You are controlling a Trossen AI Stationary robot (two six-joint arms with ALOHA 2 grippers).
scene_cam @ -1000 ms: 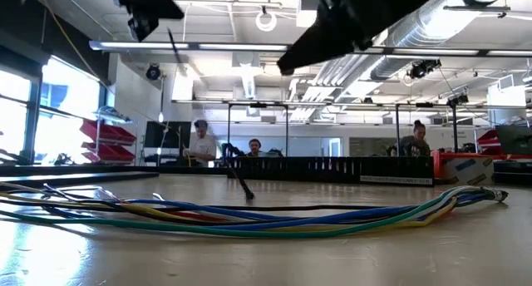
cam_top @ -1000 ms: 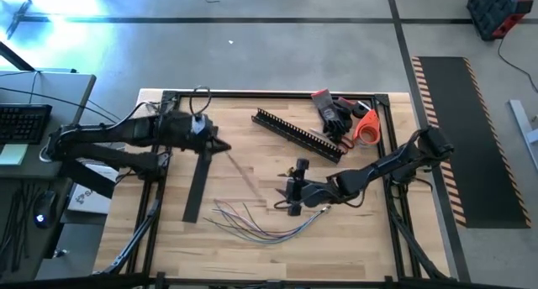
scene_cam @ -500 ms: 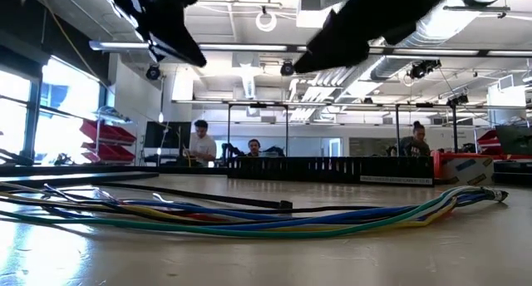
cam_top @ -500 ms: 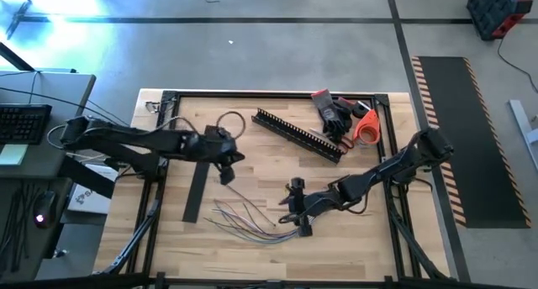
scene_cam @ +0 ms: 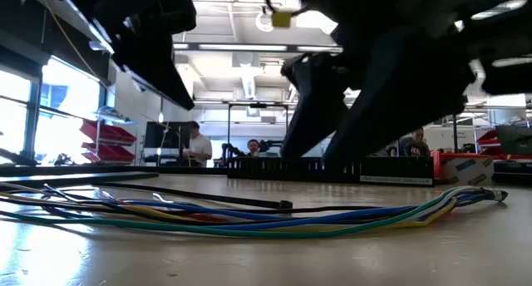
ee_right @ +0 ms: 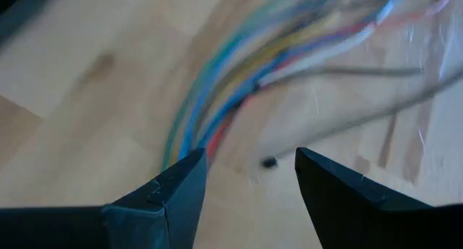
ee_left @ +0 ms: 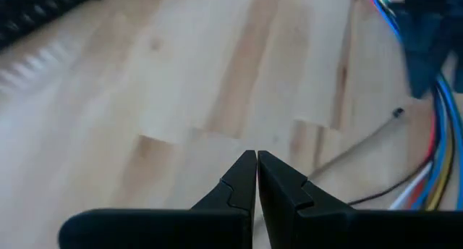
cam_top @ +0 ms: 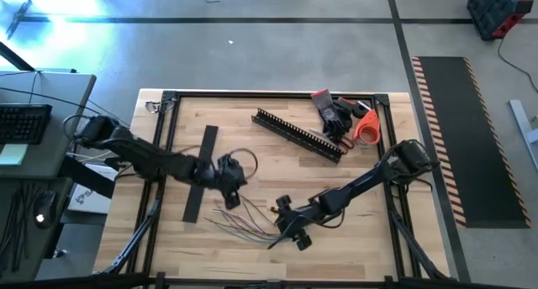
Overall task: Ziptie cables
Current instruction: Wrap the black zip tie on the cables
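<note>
1. Both arms have shifted since the earlier frames: the left gripper (cam_top: 229, 175) has swung from the upper left of the counter (cam_top: 370, 239) down toward the middle, and the right gripper (cam_top: 284, 230) has come lower, now just beside the wires.
2. Cables (cam_top: 244, 222) lie loose on the wood in the lower middle of the high view, fanned out at their left ends and gathered toward the right.
3. Seen from the low view, the cables (scene_cam: 249, 224) stretch across the foreground as blue, green, yellow and red strands, bunched into one bundle at the right.
4. A thin black strand (scene_cam: 208, 199) lies on the counter just behind them.
5. Right jaws stand spread apart, holding nothing, with the coloured cables (ee_right: 239, 82) on the wood beyond them.
6. Left jaws are pressed together and pinch nothing that shows; bare wood lies ahead and the cables (ee_left: 434, 133) run along the right edge of the left wrist view.
7. A flat black strip (cam_top: 200, 173) lies left of centre, partly crossed by the left arm.
8. A black comb-toothed channel (cam_top: 298, 134) lies slanted in the upper middle, with gloves (cam_top: 334, 112) and an orange tape roll (cam_top: 366, 128) at the upper right.
</note>
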